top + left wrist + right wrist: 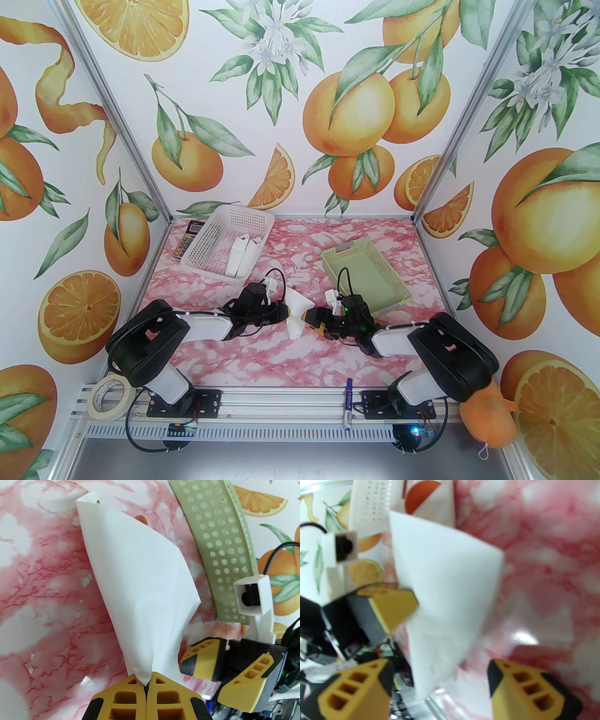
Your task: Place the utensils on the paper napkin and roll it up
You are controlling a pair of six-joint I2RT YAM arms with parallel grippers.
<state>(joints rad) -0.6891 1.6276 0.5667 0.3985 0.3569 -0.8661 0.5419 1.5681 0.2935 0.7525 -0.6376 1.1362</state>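
The white paper napkin is folded into a loose cone shape between both grippers at the table's middle. My left gripper is shut on the napkin's narrow lower corner. A small orange-red utensil tip peeks from behind the napkin's upper edge; the rest of the utensils is hidden inside. My right gripper is open, and the napkin's lower end hangs between and just ahead of its fingers. From above, the left gripper and the right gripper face each other across the napkin.
A white basket with folded white pieces stands at the back left, a calculator beside it. A green basket sits behind the right gripper. On the front rail lie a tape roll and a marker pen.
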